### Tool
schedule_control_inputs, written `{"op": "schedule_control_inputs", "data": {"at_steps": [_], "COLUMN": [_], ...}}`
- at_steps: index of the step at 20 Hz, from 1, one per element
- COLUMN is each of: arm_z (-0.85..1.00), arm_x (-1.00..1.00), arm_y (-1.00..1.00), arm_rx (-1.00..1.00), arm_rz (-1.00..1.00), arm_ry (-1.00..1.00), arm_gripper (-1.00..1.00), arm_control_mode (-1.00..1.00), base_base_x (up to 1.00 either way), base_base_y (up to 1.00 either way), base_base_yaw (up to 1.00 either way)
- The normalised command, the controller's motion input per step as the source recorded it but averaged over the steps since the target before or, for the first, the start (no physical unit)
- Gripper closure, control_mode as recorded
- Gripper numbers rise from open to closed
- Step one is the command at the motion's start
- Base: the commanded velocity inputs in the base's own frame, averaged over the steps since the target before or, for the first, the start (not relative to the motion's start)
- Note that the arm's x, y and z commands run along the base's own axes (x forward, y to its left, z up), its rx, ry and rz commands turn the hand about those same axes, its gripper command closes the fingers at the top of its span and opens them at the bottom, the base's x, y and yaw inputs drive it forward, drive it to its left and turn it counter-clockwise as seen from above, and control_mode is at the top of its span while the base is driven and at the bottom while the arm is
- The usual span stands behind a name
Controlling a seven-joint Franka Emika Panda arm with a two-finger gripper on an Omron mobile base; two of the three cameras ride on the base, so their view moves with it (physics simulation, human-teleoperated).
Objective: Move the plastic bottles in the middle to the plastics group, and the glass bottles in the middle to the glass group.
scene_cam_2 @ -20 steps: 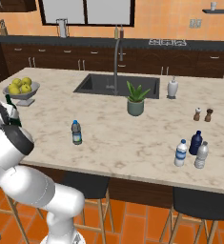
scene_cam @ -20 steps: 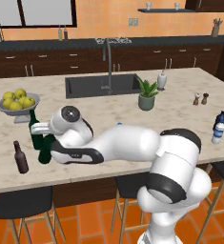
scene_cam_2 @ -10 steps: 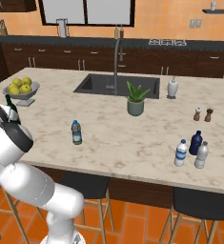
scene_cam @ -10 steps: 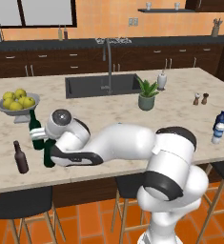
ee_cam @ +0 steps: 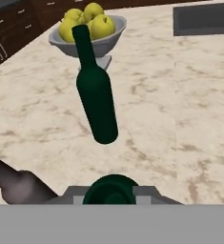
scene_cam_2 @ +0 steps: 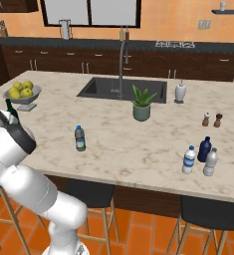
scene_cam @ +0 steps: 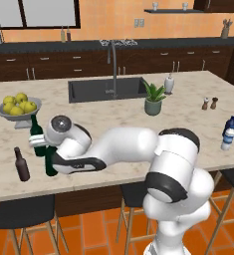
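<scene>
- Where the marble counter (scene_cam: pixel 138 124) runs out at its left end, the glass things stand together, near the front edge.
- The gripper (ee_cam: pixel 111 194) is pinched on a green wine bottle (scene_cam: pixel 50 168): dark green glass, upright, just beside the brown bottle (scene_cam: pixel 22 165) on one side and the second wine bottle (scene_cam: pixel 36 138) behind it.
- From the left base view the white hand covers this bottle's neck and shoulder, so only the lower body shows; whether its base touches the counter cannot be told.
- In the hand view it shows as a dark green round shape between the grey fingers, cut off by the bottom of the picture.
- The second wine bottle looks the same: tall, dark green, long narrow neck. It stands free in front of the fruit bowl (ee_cam: pixel 87 33).
- The brown bottle is shorter and slimmer; the hand view cuts it at the left edge.
- A small clear water bottle (scene_cam_2: pixel 79 139) with a blue label and bright blue cap stands alone mid-counter.
- Its blue-capped twin (scene_cam_2: pixel 188 160) stands at the right end, just beside the blue bottle (scene_cam_2: pixel 204 149) and the pale bottle (scene_cam_2: pixel 210 162).
</scene>
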Motion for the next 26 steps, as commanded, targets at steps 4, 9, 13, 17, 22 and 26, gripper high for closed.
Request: {"op": "schedule_control_inputs", "data": {"at_steps": [4, 9, 13, 17, 22, 26], "arm_z": [-0.36, -0.21, 0.0, 0.15, 0.56, 0.57], "arm_x": [0.01, -0.06, -0.05, 0.0, -0.01, -0.1], "arm_y": [-0.02, -0.12, -0.2, -0.17, -0.15, -0.15], "arm_rx": [0.0, 0.0, 0.0, 0.02, 0.09, 0.15], "arm_rz": [0.0, 0.0, 0.0, 0.0, 0.0, 0.0], "arm_ry": [0.0, -0.02, -0.04, -0.03, 0.0, 0.0], "arm_gripper": [1.0, -1.0, -1.0, -1.0, -1.0, -1.0], "arm_control_mode": [-1.0, -1.0, -1.0, -1.0, -1.0, -1.0], "base_base_x": [0.0, 0.0, 0.0, 0.0, 0.0, 0.0], "base_base_y": [0.0, 0.0, 0.0, 0.0, 0.0, 0.0], "base_base_yaw": [0.0, 0.0, 0.0, 0.0, 0.0, 0.0]}}
